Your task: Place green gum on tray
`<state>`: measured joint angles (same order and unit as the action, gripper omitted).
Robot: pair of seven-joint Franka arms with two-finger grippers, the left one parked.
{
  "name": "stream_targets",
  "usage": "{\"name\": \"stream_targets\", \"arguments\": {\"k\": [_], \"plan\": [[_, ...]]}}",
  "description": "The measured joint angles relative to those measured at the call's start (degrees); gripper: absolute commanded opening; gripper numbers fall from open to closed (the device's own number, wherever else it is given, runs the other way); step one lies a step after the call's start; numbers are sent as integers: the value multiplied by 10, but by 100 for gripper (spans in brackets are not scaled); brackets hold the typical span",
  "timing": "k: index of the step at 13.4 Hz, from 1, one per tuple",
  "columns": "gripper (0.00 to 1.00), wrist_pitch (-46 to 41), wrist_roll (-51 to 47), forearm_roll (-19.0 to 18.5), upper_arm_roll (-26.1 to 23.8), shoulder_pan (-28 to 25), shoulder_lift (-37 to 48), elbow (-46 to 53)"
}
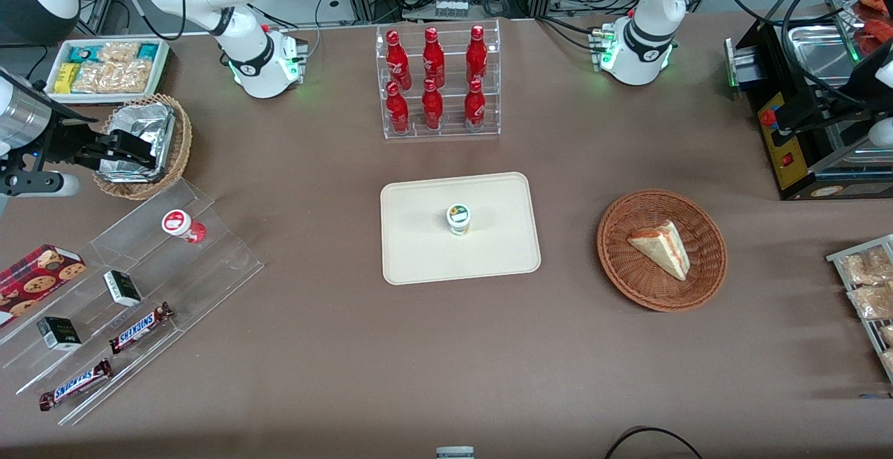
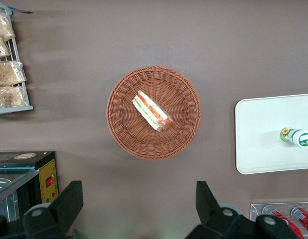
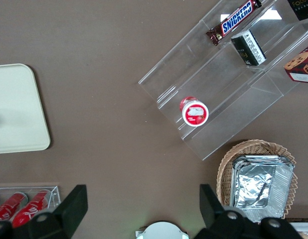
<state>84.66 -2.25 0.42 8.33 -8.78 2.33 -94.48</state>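
Observation:
The green gum (image 1: 458, 219), a small white bottle with a green-rimmed lid, stands upright near the middle of the cream tray (image 1: 418, 257). It also shows in the left wrist view (image 2: 298, 138) on the tray (image 2: 263, 129). My gripper (image 1: 136, 155) is open and empty, high above the foil-lined wicker basket (image 1: 150, 145) toward the working arm's end of the table, well away from the tray. In the right wrist view my gripper (image 3: 142, 199) has its fingers (image 3: 74, 204) wide apart over bare table, with a corner of the tray (image 3: 14, 114) in sight.
A red-lidded bottle (image 1: 178, 224) stands on the acrylic step shelf (image 1: 209, 264) with Snickers bars and small boxes. A rack of red bottles (image 1: 439, 82) stands farther from the camera than the tray. A wicker basket (image 1: 661, 284) holds a sandwich.

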Motion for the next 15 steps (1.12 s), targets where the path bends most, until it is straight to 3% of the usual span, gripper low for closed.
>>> {"name": "stream_targets", "arguments": {"k": [5, 10, 15], "plan": [[100, 0, 3, 0, -2, 5, 0, 0], [100, 1, 5, 2, -80, 109, -1, 1], [100, 2, 5, 2, -94, 120, -3, 5]]}}
